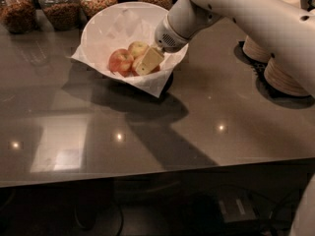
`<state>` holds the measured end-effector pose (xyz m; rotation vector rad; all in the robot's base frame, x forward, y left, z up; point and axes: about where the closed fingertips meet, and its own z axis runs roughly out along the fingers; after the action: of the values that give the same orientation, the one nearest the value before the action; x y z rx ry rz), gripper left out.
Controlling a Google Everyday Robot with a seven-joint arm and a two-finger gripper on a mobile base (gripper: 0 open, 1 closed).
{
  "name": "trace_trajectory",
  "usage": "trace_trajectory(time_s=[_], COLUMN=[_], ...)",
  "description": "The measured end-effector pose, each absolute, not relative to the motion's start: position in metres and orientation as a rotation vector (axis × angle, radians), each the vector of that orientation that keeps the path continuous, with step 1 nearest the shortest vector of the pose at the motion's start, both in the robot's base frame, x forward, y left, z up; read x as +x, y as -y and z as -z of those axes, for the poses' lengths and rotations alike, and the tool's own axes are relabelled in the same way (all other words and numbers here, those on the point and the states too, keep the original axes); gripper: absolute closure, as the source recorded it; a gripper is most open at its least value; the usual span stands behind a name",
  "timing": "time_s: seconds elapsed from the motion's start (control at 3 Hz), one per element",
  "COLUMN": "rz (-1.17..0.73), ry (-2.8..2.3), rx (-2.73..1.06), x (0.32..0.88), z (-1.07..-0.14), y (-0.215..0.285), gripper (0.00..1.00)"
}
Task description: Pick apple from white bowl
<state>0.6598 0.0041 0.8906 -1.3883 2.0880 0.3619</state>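
Note:
The white bowl stands at the back middle of the dark table, lined with crumpled white paper whose corners stick out. In it lies the yellow-green apple, with a redder apple to its left. My gripper reaches down into the bowl from the right, right against the front right side of the yellow-green apple and partly covering what lies there. A bit of red shows under it. My white arm comes in from the upper right.
Several glass jars of snacks line the back edge behind the bowl. Stacks of tan paper bowls stand at the right, under my arm. The table's front edge runs across the lower part of the view.

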Motion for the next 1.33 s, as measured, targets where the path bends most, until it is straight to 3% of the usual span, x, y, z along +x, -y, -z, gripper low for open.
trace_trajectory(time_s=[1.33], rz=[-0.414], ry=[-2.106], rx=[-1.348], x=[0.6648], z=[-0.8747], y=[-0.0125], gripper=[0.34])
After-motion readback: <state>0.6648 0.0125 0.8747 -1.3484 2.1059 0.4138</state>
